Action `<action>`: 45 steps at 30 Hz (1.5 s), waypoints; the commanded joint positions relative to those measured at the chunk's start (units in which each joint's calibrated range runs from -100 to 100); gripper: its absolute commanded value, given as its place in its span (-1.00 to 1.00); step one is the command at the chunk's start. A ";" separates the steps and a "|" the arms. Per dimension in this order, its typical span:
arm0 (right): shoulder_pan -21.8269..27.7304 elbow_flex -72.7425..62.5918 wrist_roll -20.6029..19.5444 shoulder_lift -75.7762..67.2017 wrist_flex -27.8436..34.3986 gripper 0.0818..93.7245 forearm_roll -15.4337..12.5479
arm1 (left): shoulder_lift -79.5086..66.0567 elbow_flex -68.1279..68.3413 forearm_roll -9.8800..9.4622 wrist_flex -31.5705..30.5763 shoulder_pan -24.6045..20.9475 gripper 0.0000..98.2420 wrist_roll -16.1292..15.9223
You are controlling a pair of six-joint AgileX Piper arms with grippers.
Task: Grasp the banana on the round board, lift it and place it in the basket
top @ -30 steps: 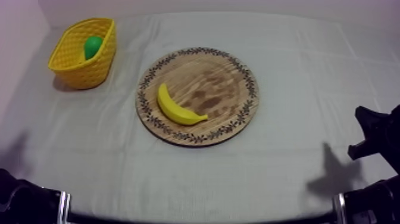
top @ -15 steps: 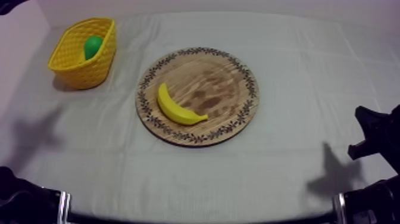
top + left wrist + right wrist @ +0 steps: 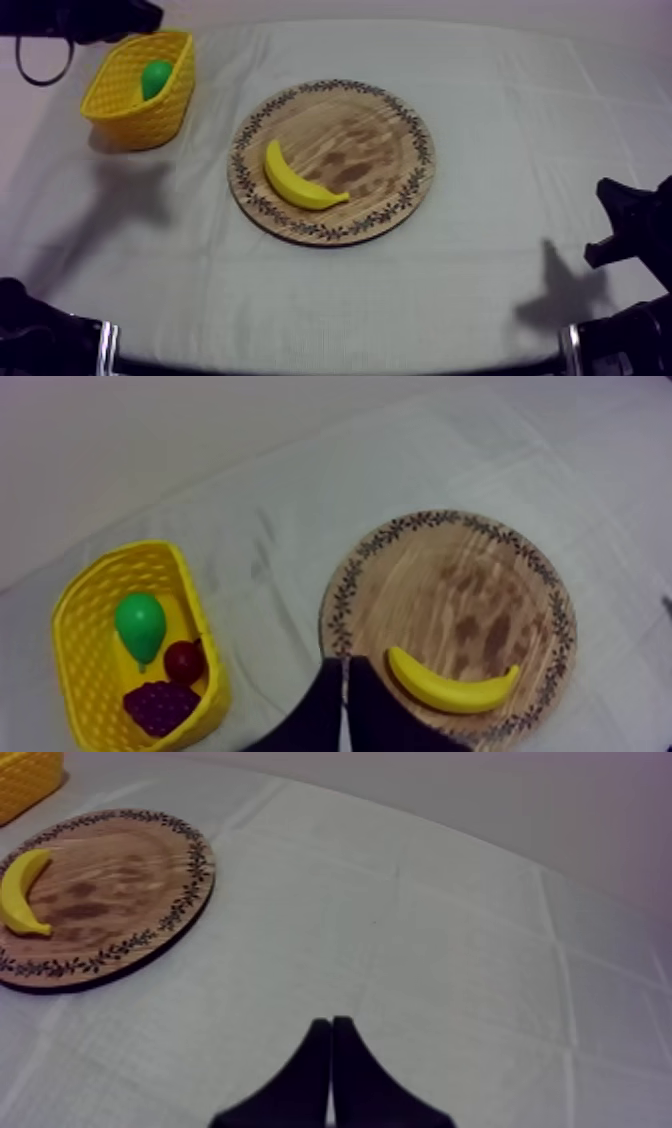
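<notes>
The yellow banana [image 3: 300,181] lies on the left half of the round wooden board [image 3: 375,135] in the middle of the table. The yellow basket [image 3: 128,122] stands at the far left with a green pear [image 3: 155,77] inside. My left arm [image 3: 85,18] comes in at the upper left, above the basket's far rim. In the left wrist view my left gripper [image 3: 345,674] is shut on nothing, high over the cloth between the basket [image 3: 78,666] and the banana [image 3: 452,688]. My right gripper [image 3: 331,1030] is shut and empty, low at the right, far from the board [image 3: 115,877].
Inside the basket the pear [image 3: 138,626], a small red fruit [image 3: 184,661] and a bunch of grapes [image 3: 160,706] lie together. The right arm [image 3: 628,228] rests near the table's right edge. Open cloth stretches between the board and the right gripper.
My left arm has come up from the lower left and now reaches in at the upper left over the basket; its shadow slid right across the cloth. The banana and right arm have not moved.
</notes>
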 commanded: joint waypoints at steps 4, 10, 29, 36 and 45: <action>0.00 -0.05 0.01 0.00 0.00 -0.99 -0.01 | 4.61 1.07 -0.45 -1.84 1.95 -1.00 0.70; 0.00 -0.05 0.01 0.00 0.00 -0.99 -0.01 | 9.38 1.93 -0.61 -2.62 3.29 -1.00 1.08; 0.00 -0.05 0.01 0.00 0.00 -0.99 -0.01 | 19.68 -3.47 -1.39 6.29 5.89 -1.00 25.64; 0.00 -0.05 0.01 0.00 0.00 -0.99 -0.01 | 20.59 -2.36 1.41 9.57 5.66 -1.00 33.74; 0.00 -0.05 0.01 0.00 0.00 -0.99 -0.01 | 21.64 -1.74 1.31 8.17 7.15 -0.65 35.73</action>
